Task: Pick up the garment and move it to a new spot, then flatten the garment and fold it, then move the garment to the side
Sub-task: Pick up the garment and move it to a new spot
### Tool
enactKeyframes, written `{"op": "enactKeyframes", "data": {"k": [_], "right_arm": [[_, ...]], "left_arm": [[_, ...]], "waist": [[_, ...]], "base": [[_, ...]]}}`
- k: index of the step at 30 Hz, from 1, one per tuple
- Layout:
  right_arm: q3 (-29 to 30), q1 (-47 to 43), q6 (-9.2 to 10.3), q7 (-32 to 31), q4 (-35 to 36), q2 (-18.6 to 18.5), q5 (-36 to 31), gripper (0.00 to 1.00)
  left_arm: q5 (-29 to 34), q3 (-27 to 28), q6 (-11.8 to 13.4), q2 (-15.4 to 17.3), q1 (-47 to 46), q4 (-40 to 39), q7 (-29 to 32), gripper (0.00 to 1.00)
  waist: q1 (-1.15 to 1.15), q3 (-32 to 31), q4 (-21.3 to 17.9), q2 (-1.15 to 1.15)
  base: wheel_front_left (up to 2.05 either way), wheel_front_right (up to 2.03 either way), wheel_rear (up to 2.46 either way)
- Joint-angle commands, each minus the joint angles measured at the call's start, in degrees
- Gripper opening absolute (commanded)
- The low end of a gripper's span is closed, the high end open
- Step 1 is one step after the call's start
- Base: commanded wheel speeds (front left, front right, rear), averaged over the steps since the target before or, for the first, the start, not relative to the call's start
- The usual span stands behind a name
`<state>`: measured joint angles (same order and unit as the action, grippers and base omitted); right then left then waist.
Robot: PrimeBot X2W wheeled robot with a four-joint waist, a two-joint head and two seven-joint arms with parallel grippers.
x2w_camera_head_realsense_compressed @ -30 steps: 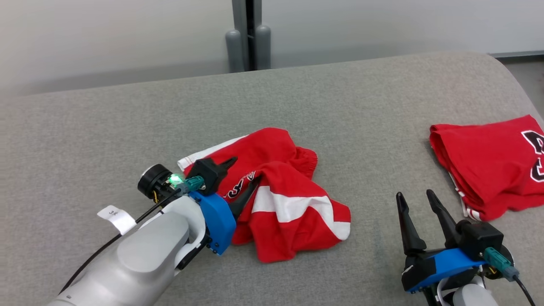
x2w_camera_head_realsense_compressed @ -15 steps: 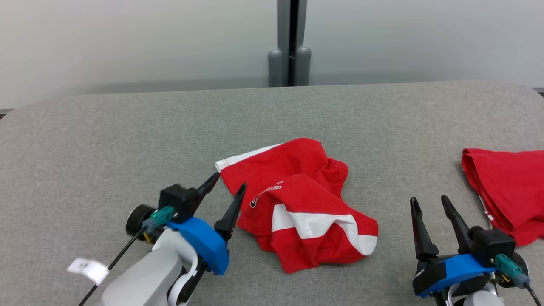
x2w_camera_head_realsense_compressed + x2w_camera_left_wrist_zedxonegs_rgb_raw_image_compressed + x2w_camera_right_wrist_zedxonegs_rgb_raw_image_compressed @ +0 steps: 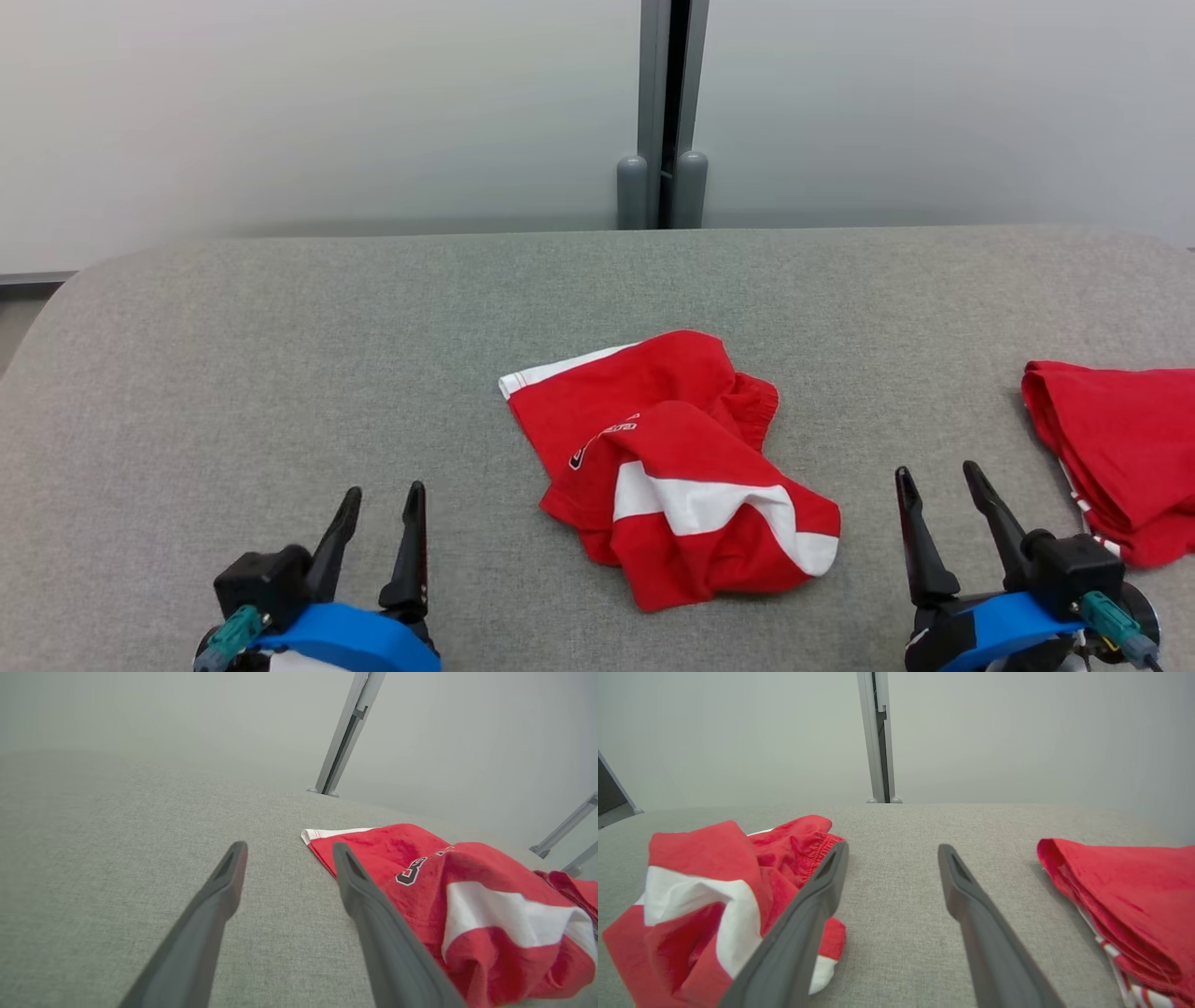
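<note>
A crumpled red garment [image 3: 667, 467] with white bands and dark lettering lies in a heap at the middle of the grey padded table [image 3: 280, 355]. It appears to the right of the fingers in the left wrist view [image 3: 467, 896] and to their left in the right wrist view [image 3: 705, 896]. My left gripper [image 3: 383, 499] stands open at the lower left, apart from the garment, nothing between its fingers [image 3: 219, 896]. Open and empty too, my right gripper [image 3: 936, 478] is at the lower right, between the heap and the other red cloth.
A second red garment [image 3: 1116, 448], folded, lies at the table's right edge, also visible in the right wrist view [image 3: 1125, 896]. Behind the table stands a pale wall with a grey post [image 3: 665, 112]. Bare grey table surface stretches to the left and far side.
My left gripper has drawn back from the garment's left edge to the lower left, empty. The head camera has shifted, so the whole scene sits differently. The right gripper holds its pose.
</note>
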<state>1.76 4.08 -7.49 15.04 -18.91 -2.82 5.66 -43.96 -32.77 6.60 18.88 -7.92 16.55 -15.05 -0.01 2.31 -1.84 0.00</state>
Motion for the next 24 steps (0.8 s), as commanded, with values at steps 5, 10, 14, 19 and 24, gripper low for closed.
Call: {"op": "enactKeyframes", "data": {"k": [5,10,14,19,24], "right_arm": [[-0.69,-2.31,0.0,0.19,0.89,-0.14,0.17,1.0],[-1.71,-3.13,0.0,0.19,0.46,-0.14,0.89,1.0],[-2.41,-3.28,0.0,0.19,0.22,-0.14,1.38,1.0],[-2.59,-3.04,0.0,0.19,0.01,-0.14,1.52,1.0],[-2.52,-2.71,0.0,0.19,-0.01,-0.14,1.47,1.0]], "left_arm": [[4.04,6.22,-0.15,-2.15,5.34,-1.92,-0.17,1.0],[7.24,9.0,-1.34,-3.85,7.37,-1.55,-0.16,1.0],[8.91,10.21,-2.51,-4.85,7.7,-0.81,-0.17,1.0],[10.42,11.29,-3.59,-5.83,7.82,0.0,-0.16,1.0],[11.25,12.0,-4.32,-6.43,7.77,0.64,-0.16,1.0]], "waist": [[0.01,-1.26,-0.9,0.0],[0.01,-1.85,-1.25,0.0],[0.01,-2.05,-1.3,0.0],[0.01,-2.03,-1.23,0.0],[0.01,-1.91,-1.08,0.0]], "base": [[0.0,0.0,0.0],[0.0,0.0,0.0],[0.0,0.0,0.0],[0.0,0.0,0.0],[0.0,0.0,0.0]]}}
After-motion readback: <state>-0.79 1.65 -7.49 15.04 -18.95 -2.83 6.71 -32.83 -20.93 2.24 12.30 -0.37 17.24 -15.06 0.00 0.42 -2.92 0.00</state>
